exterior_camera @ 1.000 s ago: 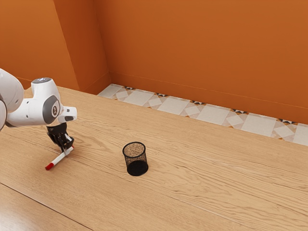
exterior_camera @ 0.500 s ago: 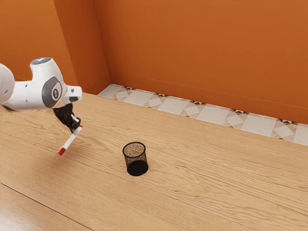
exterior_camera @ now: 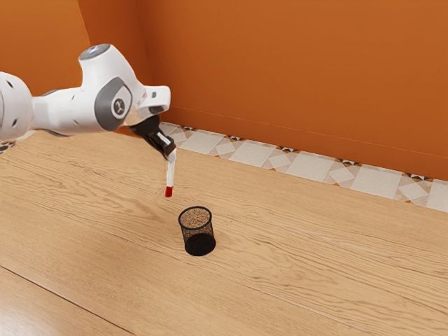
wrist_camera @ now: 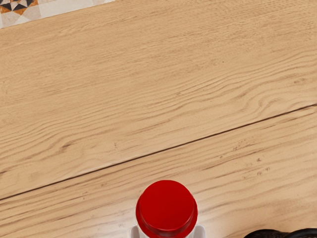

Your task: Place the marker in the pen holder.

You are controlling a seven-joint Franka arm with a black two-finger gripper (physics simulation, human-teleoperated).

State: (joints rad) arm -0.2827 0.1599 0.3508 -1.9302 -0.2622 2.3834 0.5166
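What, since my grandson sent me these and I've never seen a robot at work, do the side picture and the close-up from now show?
The machine is a robot arm, white and jointed, with a black two-finger gripper as its hand. The exterior view comes from a camera at the arm's side; the wrist view comes from one on the hand itself, looking along the marker.

The gripper holds a white marker off the table, nearly upright, red end down. On the wooden table stands a black mesh pen holder, where the marker is meant to go; it is not in yet. Behind are an orange wall and a patterned tile strip.
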